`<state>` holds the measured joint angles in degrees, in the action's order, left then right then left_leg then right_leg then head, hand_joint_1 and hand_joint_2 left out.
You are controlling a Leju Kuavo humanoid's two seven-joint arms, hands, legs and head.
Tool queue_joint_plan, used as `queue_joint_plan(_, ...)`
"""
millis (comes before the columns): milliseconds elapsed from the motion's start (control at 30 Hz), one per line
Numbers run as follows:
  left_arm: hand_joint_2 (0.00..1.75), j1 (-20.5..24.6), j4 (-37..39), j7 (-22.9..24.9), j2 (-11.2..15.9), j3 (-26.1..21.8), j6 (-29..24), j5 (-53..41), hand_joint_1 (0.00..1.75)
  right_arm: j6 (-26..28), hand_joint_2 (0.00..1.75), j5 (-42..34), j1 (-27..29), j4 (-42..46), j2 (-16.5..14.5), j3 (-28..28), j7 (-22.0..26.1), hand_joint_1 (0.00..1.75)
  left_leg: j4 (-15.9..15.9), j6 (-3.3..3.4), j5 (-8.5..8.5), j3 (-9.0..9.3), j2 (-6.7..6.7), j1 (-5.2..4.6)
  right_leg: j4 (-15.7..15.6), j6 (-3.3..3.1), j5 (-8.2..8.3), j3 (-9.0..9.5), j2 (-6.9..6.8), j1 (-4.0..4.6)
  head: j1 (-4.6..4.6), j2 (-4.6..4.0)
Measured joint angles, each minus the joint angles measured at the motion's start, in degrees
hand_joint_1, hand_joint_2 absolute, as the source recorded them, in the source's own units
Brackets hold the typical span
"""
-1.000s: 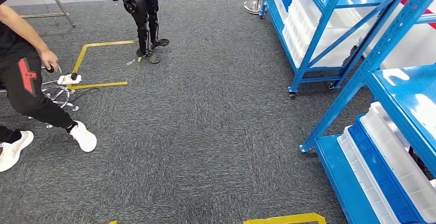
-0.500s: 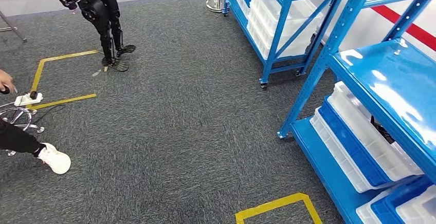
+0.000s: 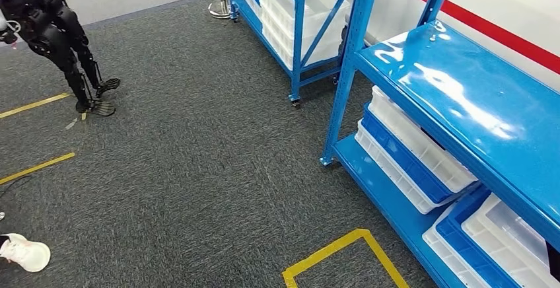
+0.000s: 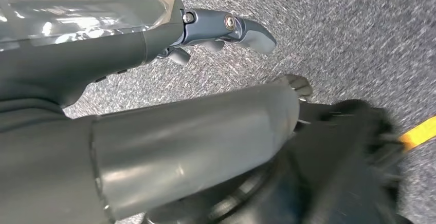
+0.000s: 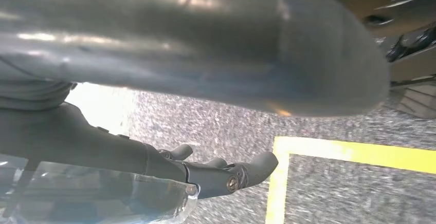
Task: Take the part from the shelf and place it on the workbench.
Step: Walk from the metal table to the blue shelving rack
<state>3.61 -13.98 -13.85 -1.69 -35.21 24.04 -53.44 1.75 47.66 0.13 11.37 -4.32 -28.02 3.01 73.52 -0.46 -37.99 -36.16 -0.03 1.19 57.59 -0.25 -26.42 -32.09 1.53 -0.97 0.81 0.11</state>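
blue shelf [image 3: 422,83] at right; white bins [image 3: 422,149] under it | yellow floor tape [image 3: 343,252] | black humanoid robot [image 3: 59,37] far left

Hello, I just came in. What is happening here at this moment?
Nothing is being handled yet. The robot's left hand and right hand hang over the carpet holding nothing. Ahead on the right stands a blue shelf with white and blue bins on its lower level. Another robot stands far left.
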Motion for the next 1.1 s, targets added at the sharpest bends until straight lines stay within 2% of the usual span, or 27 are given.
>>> queue_joint_plan(33, 0.00, 0.0, 0.0, 0.0, 0.0, 0.0, 0.0, 0.0, 0.00, 0.0, 0.00, 0.0, 0.0, 0.0, 0.0, 0.0, 0.0, 0.00, -0.5, 0.17, 1.20, -0.13, -0.17, 0.00, 0.0, 0.00, 0.00, 0.07, 0.84, 0.15, 0.01, 0.00)
queue_joint_plan(67, 0.00, 0.0, 0.0, 0.0, 0.0, 0.0, 0.0, 0.0, 0.00, 0.0, 0.00, 0.1, 0.1, 0.0, 0.0, 0.0, 0.0, 0.00, -3.0, 0.40, 3.33, 0.75, -0.47, 0.00, 0.0, 0.00, -0.01, 0.19, 1.66, 0.24, 0.01, 0.00)
queue_joint_plan(133, 0.00, 0.0, 0.0, 0.1, 0.0, 0.0, 0.0, 0.1, 0.00, 0.0, 0.00, 0.2, 0.0, -0.1, 0.0, 0.0, 0.0, 0.00, -10.7, 0.91, 7.68, 3.82, -2.76, 0.02, 0.2, 0.11, -0.04, 0.23, 3.16, 0.43, 0.01, 0.00)
queue_joint_plan(200, 0.00, 0.0, 0.0, 0.0, 0.0, 0.0, 0.0, 0.2, 0.00, 0.0, 0.00, 0.2, -0.1, -0.1, 0.0, 0.0, 0.0, 0.00, -14.9, 1.26, 9.27, 5.45, -4.50, -0.18, 0.4, 0.54, 0.05, -0.17, 4.44, 0.50, 0.03, 0.00)
queue_joint_plan(233, 0.00, 0.1, 0.0, 0.0, 0.0, 0.0, 0.0, 0.2, 0.00, 0.0, 0.00, 0.3, -0.1, -0.1, 0.0, 0.0, 0.0, 0.00, -15.3, 1.46, 9.22, 5.54, -4.43, -0.42, 0.3, 0.93, 0.17, -0.49, 5.02, 0.47, 0.03, 0.00)
queue_joint_plan(267, 0.00, 0.2, 0.0, -0.1, -0.1, 0.0, 0.0, 0.2, 0.00, 0.0, 0.00, 0.3, -0.1, -0.1, 0.0, 0.0, 0.0, 0.00, -15.5, 1.79, 9.40, 5.61, -3.70, -0.63, 0.2, 1.34, 0.32, -0.84, 5.56, 0.33, 0.03, 0.00)
queue_joint_plan(300, 0.00, 0.3, 0.0, -0.1, -0.2, 0.0, 0.0, 0.2, 0.00, 0.0, 0.00, 0.3, 0.0, -0.1, 0.0, 0.0, 0.0, 0.00, -15.9, 2.22, 9.70, 5.77, -3.06, -0.74, 0.5, 1.64, 0.28, -1.18, 5.15, 0.29, 0.03, 0.00)
queue_joint_plan(367, 0.00, 0.3, 0.0, -0.2, -0.3, 0.0, 0.0, 0.2, 0.00, 0.0, 0.00, 0.3, 0.0, -0.1, 0.0, 0.0, 0.0, 0.00, -16.8, 3.05, 10.27, 6.07, -1.58, -0.69, 3.5, 1.68, -1.42, -2.88, 2.42, 0.37, 0.19, 0.00)
queue_joint_plan(400, 0.00, 0.3, 0.0, -0.2, -0.4, 0.0, -0.1, 0.2, 0.00, 0.0, 0.00, 0.3, 0.0, -0.1, 0.0, 0.0, 0.0, 0.00, -17.0, 3.28, 10.41, 6.12, -0.72, -0.68, 6.8, 1.50, -3.08, -4.49, 0.71, 0.33, 0.28, 0.00)
queue_joint_plan(433, 0.00, 0.3, 0.0, -0.2, -0.3, 0.0, -0.1, 0.2, 0.00, 0.0, 0.00, 0.3, -0.1, -0.1, 0.0, 0.0, -0.1, 0.00, -17.0, 3.41, 10.40, 6.07, 0.15, -0.72, 10.7, 1.44, -4.91, -6.48, -0.21, 0.31, 0.37, 0.00)
queue_joint_plan(467, 0.00, 0.2, 0.0, -0.2, -0.3, 0.0, -0.1, 0.2, 0.00, 0.0, 0.00, 0.4, -0.1, -0.1, 0.0, 0.0, -0.1, 0.00, -17.0, 3.41, 10.38, 6.01, 1.03, -0.75, 14.2, 1.56, -6.30, -8.24, -0.55, 0.19, 0.40, 0.00)
queue_joint_plan(500, 0.00, 0.2, 0.0, -0.3, -0.4, 0.0, -0.1, 0.2, 0.00, 0.0, 0.00, 0.4, -0.1, -0.1, 0.0, 0.0, -0.2, 0.00, -17.0, 3.38, 10.35, 5.97, 1.85, -0.76, 16.3, 1.90, -6.91, -9.17, -0.71, 0.05, 0.41, 0.00)
queue_joint_plan(533, 0.00, 0.3, 0.0, -0.4, -0.4, 0.0, -0.1, 0.2, 0.00, 0.0, 0.00, 0.4, 0.0, -0.1, 0.1, 0.0, -0.3, 0.00, -17.0, 3.31, 10.29, 5.96, 2.59, -0.73, 16.1, 2.45, -6.61, -8.88, -0.89, -0.13, 0.42, 0.00)
queue_joint_plan(567, 0.00, 0.3, 0.0, -0.5, -0.5, 0.0, -0.1, 0.2, 0.00, 0.0, 0.00, 0.4, 0.1, -0.1, 0.1, 0.0, -0.5, 0.00, -17.0, 3.17, 10.21, 6.03, 3.28, -0.68, 13.5, 3.11, -5.52, -7.32, -1.26, -0.37, 0.43, 0.00)
queue_joint_plan(633, 0.00, 0.4, 0.0, -0.6, -0.7, 0.0, -0.1, 0.2, 0.00, 0.0, 0.00, 0.4, 0.0, -0.1, 0.2, 0.0, -0.7, 0.00, -16.9, 2.59, 9.86, 6.35, 4.53, -0.74, 5.1, 4.13, -2.72, -2.51, -3.74, -0.80, 0.45, 0.00)
queue_joint_plan(667, 0.00, 0.4, 0.0, -0.7, -0.7, 0.0, -0.1, 0.1, 0.00, 0.0, 0.00, 0.4, -0.1, -0.1, 0.1, 0.0, -0.7, 0.00, -16.8, 2.17, 9.59, 6.58, 5.05, -0.84, 2.1, 4.11, -1.69, -0.74, -4.97, -0.84, 0.43, 0.00)
queue_joint_plan(700, 0.00, 0.5, -0.1, -0.7, -0.6, 0.0, -0.1, 0.0, 0.00, 0.0, 0.00, 0.4, -0.2, -0.1, 0.1, 0.0, -0.8, 0.00, -16.7, 1.75, 9.34, 6.86, 5.57, -0.97, 0.5, 3.76, -1.18, 0.12, -5.80, -0.78, 0.33, 0.00)
queue_joint_plan(733, 0.00, 0.6, -0.1, -0.7, -0.6, 0.0, -0.1, -0.1, 0.00, 0.0, 0.00, 0.4, -0.3, -0.1, 0.0, 0.0, -0.8, 0.00, -16.7, 1.37, 9.12, 7.17, 6.10, -1.05, 0.3, 3.19, -1.05, 0.10, -5.89, -0.56, 0.25, 0.00)
queue_joint_plan(800, 0.00, 0.9, -0.2, -0.7, -0.7, 0.0, -0.1, -0.4, 0.00, 0.1, 0.00, 0.4, -0.3, -0.1, 0.0, 0.0, -1.0, 0.00, -16.7, 0.62, 8.69, 7.77, 6.83, -0.66, 0.2, 2.07, -0.97, 0.16, -4.50, -0.57, 0.09, 0.00)
queue_joint_plan(833, 0.00, 1.1, -0.2, -0.7, -0.8, 0.0, -0.1, -0.5, 0.00, 0.1, 0.00, 0.4, -0.3, -0.1, 0.1, 0.0, -1.1, 0.00, -16.0, 0.30, 7.99, 7.72, 6.08, -0.39, 0.1, 1.59, -0.88, 0.29, -3.88, -0.67, 0.07, 0.00)
queue_joint_plan(867, 0.00, 1.1, -0.2, -0.7, -0.9, 0.0, -0.1, -0.6, 0.00, 0.1, 0.00, 0.4, -0.3, -0.1, 0.1, 0.0, -1.2, 0.00, -14.3, 0.07, 6.65, 7.08, 4.69, -0.16, 0.0, 1.14, -0.76, 0.47, -3.23, -0.77, 0.02, 0.00)
queue_joint_plan(933, 0.00, 1.0, -0.2, -0.6, -1.0, 0.0, -0.1, -0.6, 0.00, 0.1, 0.00, 0.4, -0.4, -0.1, 0.2, 0.0, -1.3, 0.00, -7.5, -0.02, 2.66, 3.91, 1.41, 0.01, 0.0, 0.53, -0.59, 0.45, -1.93, -0.56, -0.10, 0.00)
queue_joint_plan(967, 0.00, 0.9, -0.2, -0.6, -1.0, 0.0, -0.1, -0.7, 0.00, 0.2, 0.00, 0.4, -0.4, -0.1, 0.2, 0.0, -1.3, 0.00, -3.6, 0.06, 0.99, 1.90, 0.59, -0.01, 0.0, 0.39, -0.57, 0.37, -1.18, -0.31, -0.13, 0.00)
queue_joint_plan(1000, 0.00, 0.8, -0.2, -0.6, -1.1, 0.0, 0.0, -0.7, 0.00, 0.2, 0.00, 0.4, -0.4, -0.1, 0.2, -0.1, -1.4, 0.00, -0.9, 0.20, 0.34, 0.40, 0.20, -0.04, 0.0, 0.33, -0.56, 0.36, -0.38, -0.07, -0.13, 0.00)
queue_joint_plan(1033, 0.00, 0.7, -0.2, -0.5, -1.1, 0.0, 0.0, -0.7, 0.00, 0.2, 0.00, 0.4, -0.3, -0.1, 0.2, -0.1, -1.4, 0.00, -0.2, 0.43, 0.88, -0.27, -0.01, -0.06, 0.0, 0.33, -0.56, 0.40, 0.44, 0.12, -0.13, 0.00)
queue_joint_plan(1067, 0.00, 0.7, -0.2, -0.5, -1.1, 0.0, 0.0, -0.7, 0.00, 0.2, 0.00, 0.4, -0.3, -0.1, 0.2, -0.1, -1.5, 0.00, -2.0, 0.74, 2.72, 0.25, -0.26, -0.07, 0.1, 0.33, -0.56, 0.52, 1.30, 0.27, -0.14, 0.00)
queue_joint_plan(1100, 0.00, 0.7, -0.2, -0.5, -1.1, 0.0, 0.0, -0.8, 0.00, 0.1, 0.00, 0.4, -0.3, -0.1, 0.2, -0.1, -1.6, 0.00, -5.6, 1.10, 5.24, 1.68, -0.97, -0.07, 0.1, 0.33, -0.57, 0.66, 2.11, 0.34, -0.13, 0.00)
